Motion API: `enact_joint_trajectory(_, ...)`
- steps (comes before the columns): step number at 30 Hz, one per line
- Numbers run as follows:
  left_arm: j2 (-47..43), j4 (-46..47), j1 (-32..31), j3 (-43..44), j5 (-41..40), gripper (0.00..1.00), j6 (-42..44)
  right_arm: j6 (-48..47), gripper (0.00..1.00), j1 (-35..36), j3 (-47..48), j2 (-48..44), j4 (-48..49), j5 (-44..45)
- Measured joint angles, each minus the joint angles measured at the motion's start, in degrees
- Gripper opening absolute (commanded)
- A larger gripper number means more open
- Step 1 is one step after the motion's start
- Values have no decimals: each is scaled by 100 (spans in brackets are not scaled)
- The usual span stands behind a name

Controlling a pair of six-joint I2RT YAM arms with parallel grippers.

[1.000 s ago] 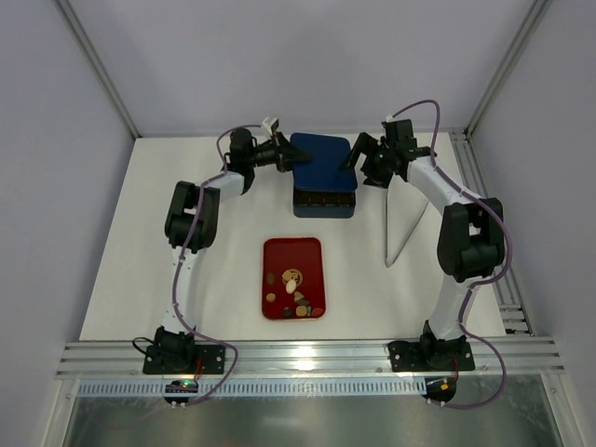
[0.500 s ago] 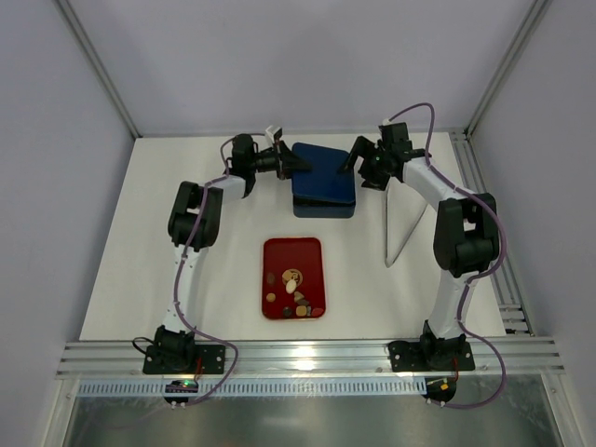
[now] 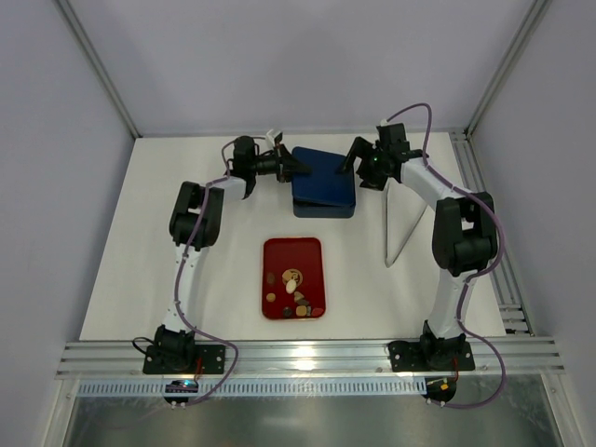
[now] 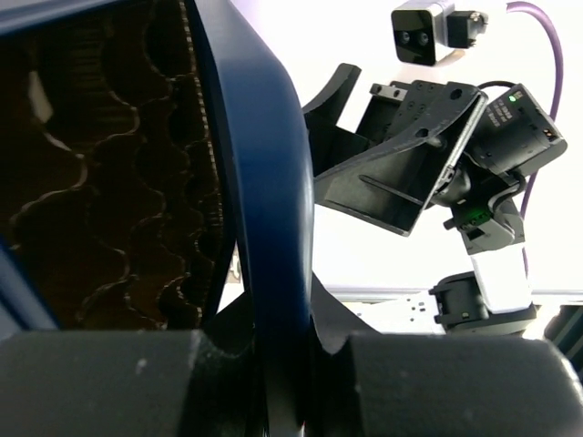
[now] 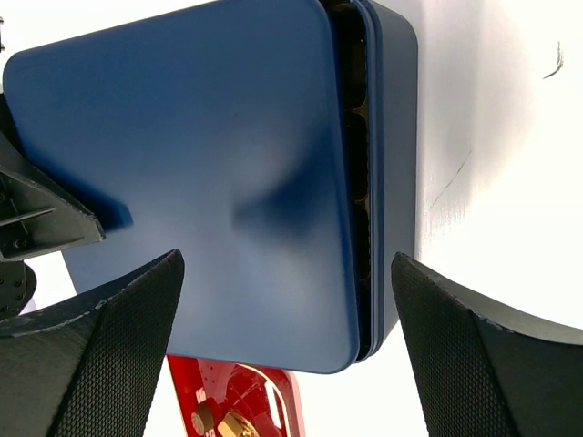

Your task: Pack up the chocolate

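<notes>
Blue lid (image 3: 321,173), pinched at nine o'clock by the left gripper (image 3: 298,167), may slip askew; the right gripper (image 3: 358,156) at three stands spread.

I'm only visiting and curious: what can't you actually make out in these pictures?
Box inside: top view, the lid covers it; left wrist view shows only dark wavy lining, up close.
Chocolates: top view, too small to count; right wrist view, the bottom edge cuts the red tray to a corner.
Left arm's jaws: left wrist view, an out-of-focus dark mass around the lid's rim.
</notes>
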Motion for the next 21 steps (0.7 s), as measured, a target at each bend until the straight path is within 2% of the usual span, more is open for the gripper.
enact_joint_trajectory(9,37,-542,0,125,-4,20,448,-2,94,48,0,87,22,24)
enact_joint_trajectory(13,37,-1054,9,144,-26,28,874,-2,94,70,0,87,28,24)
enact_joint_trajectory(16,37,-1578,26,144,-63,39,1272,-2,94,70,0,87,33,24)
enact_joint_trajectory(21,-52,-2264,107,328,-79,48,1821,-2,94,70,0,87,48,28)
